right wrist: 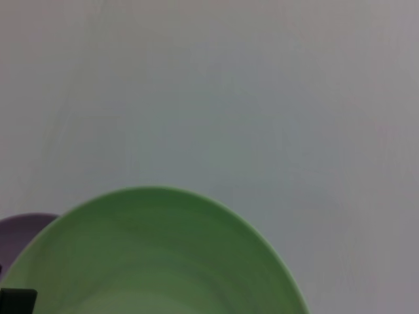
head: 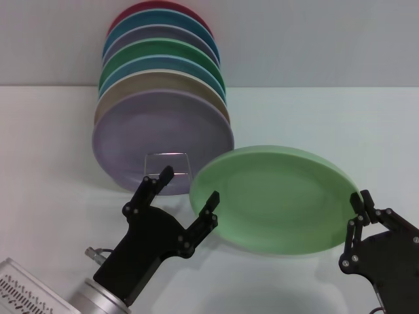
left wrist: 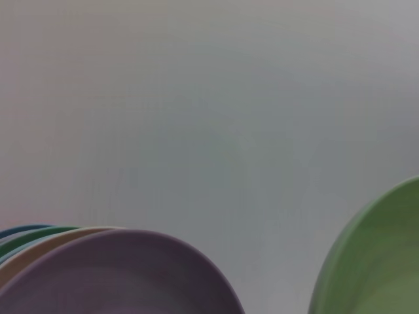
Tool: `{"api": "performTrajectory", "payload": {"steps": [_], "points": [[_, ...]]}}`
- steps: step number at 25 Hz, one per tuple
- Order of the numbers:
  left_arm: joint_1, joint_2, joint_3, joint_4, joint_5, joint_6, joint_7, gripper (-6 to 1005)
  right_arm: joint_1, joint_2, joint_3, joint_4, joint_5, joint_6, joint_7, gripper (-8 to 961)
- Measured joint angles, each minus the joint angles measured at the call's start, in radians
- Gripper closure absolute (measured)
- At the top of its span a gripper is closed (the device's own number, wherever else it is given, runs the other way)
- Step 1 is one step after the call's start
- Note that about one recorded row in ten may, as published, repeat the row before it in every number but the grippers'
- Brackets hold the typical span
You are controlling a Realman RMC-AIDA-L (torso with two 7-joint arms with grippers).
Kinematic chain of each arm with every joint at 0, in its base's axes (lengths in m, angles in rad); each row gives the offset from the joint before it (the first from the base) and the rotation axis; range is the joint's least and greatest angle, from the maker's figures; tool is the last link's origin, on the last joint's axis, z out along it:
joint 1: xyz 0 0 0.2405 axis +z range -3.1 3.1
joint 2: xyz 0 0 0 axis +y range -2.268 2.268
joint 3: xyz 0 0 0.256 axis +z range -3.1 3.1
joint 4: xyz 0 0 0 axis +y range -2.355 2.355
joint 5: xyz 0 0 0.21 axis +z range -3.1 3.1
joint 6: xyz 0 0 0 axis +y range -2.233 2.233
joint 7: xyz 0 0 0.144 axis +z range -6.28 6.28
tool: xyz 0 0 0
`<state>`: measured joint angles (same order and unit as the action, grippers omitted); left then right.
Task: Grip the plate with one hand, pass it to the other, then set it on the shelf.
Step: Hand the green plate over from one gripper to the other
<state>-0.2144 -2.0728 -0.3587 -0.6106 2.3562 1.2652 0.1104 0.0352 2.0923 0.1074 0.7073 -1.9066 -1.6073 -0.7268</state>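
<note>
The pale mint-green plate (head: 281,196) hangs tilted above the white table, low and right of centre in the head view. My right gripper (head: 361,208) is shut on its right rim. My left gripper (head: 187,191) is open at the plate's left rim, and that rim shows between its two fingers, one finger (head: 211,204) overlapping the plate. The plate also fills the near part of the right wrist view (right wrist: 157,255) and an edge of the left wrist view (left wrist: 380,255). The shelf (head: 167,163), a thin chrome wire rack, shows its small front loop just behind my left gripper.
Several coloured plates stand on edge in the rack, the lilac plate (head: 154,134) in front, a darker green plate (head: 171,51) farther back. The lilac plate (left wrist: 124,275) lies close to my left wrist camera. A white perforated part of my left arm shows at the near left.
</note>
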Motion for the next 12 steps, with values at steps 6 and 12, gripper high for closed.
{"api": "performTrajectory", "payload": {"steps": [6, 12], "points": [[-0.001, 0.001, -0.006, 0.000, 0.000, 0.000, 0.000, 282, 0.003, 0.000, 0.000, 0.003, 0.000, 0.002, 0.000, 935], [-0.001, 0.000, -0.008, 0.000, 0.000, 0.000, 0.000, 405, 0.007, -0.002, 0.000, 0.003, 0.000, 0.006, 0.005, 935]]}}
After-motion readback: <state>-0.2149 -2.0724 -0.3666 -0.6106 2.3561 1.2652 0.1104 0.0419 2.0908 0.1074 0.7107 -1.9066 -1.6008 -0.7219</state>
